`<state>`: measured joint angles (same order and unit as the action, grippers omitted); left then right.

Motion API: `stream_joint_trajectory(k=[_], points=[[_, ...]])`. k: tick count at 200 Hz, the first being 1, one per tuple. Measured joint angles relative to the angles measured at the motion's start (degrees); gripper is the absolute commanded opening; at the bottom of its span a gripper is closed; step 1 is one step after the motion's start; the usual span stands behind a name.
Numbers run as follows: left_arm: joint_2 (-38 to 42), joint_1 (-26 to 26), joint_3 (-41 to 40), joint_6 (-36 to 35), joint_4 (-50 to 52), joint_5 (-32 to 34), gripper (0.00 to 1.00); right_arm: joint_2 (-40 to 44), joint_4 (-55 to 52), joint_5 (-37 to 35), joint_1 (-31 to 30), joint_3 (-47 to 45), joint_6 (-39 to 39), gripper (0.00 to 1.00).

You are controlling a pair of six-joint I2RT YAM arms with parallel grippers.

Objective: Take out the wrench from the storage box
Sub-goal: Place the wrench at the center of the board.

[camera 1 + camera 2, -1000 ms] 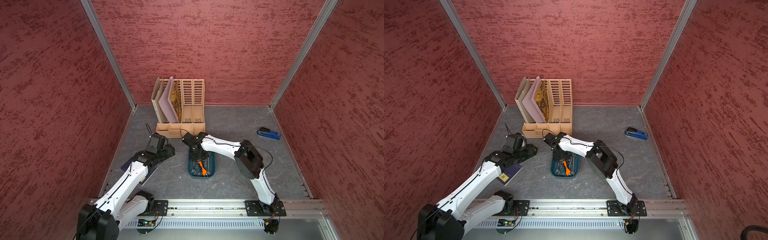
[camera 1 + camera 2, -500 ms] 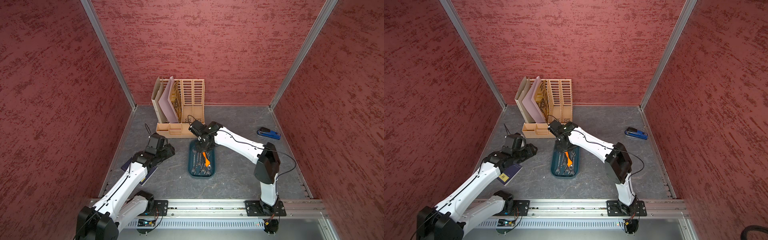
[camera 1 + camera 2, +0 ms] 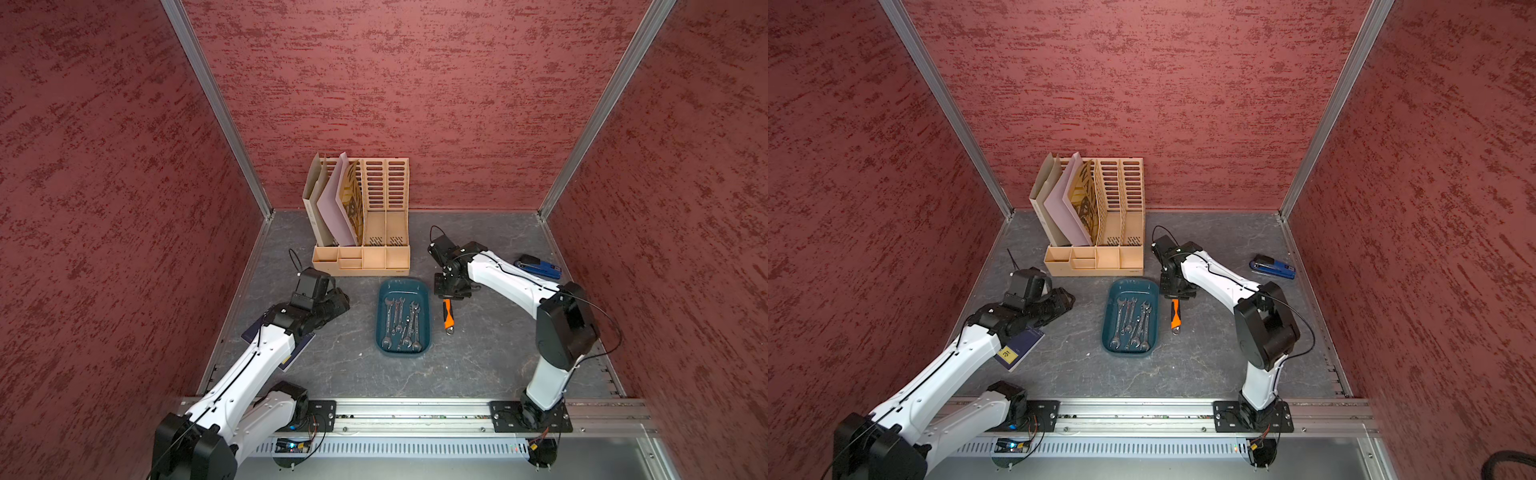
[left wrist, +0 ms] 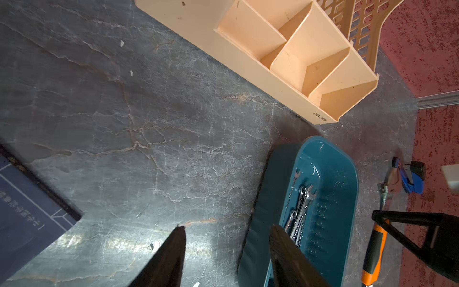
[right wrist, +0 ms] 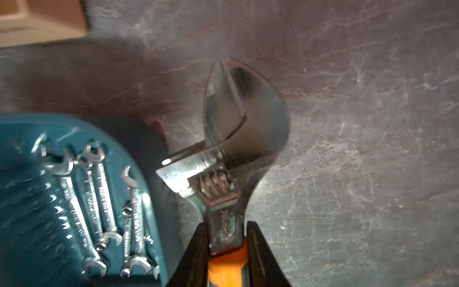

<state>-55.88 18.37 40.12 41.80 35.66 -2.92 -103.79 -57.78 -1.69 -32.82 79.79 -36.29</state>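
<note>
- The right end effector [image 3: 448, 296] is clamped on the wrench [image 3: 447, 315], an adjustable type with an orange handle.
- In the right wrist view, both fingers [image 5: 196, 248] press on the steel neck where the orange sleeve begins. I judge that this grip keeps the heavy head close to the fingers and limits swing.
- The wrench is outside the storage box [image 3: 403, 283], just beside its long wall on the robot's right, with the handle pointing toward the base rail.
- I cannot tell whether the wrench touches the tabletop [image 3: 490, 353] or hangs slightly above it.
- A set of small spanners [image 3: 401, 322] lies in the box, roughly parallel to its length.
- The left end effector [image 4: 227, 228] has its fingers apart with nothing between them. It hovers over the tabletop beside the opposite long wall of the box, and no contact with the box is visible. I judge that it is stationed there to steady the box if it slides.
- I judge that the extraction itself is done, and that set-down and release are not yet done.
- For the next move, I would lower the wrench until the handle lies flat, then open the fingers.
- Risk: if I release too near the box wall, the head could tip against the rim.
- The file organizer [image 3: 361, 232] and the blue stapler [image 3: 538, 268] are well apart from the set-down area.
</note>
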Motion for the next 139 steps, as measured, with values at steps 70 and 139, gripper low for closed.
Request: stream_joint_trajectory(k=[70, 139], points=[[-0.81, 3.96, 0.0, 2.8, 0.28, 1.95, 0.58, -3.93, 7.13, 4.13, 0.44, -3.21, -2.1, 0.19], [-4.81, 10.32, 2.43, 4.02, 1.2, 6.05, 0.59, -6.45, 7.26, 4.94, 0.59, -2.47, -2.05, 0.28]])
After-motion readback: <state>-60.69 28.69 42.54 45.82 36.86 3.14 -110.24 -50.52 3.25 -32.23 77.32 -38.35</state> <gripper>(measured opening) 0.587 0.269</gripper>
